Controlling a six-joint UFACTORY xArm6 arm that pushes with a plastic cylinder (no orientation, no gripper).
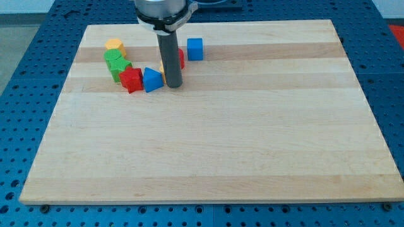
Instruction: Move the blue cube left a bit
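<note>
Tool beside blue block

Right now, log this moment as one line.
task: blue cube left | my tip: below-left of cube, apart | red block between | status: not pushing cube

A single camera looks down at a slant from beyond the wooden board's near edge, facing the arm. It stands far enough to show the whole board; my tip sits toward the view's top, left of centre.
</note>
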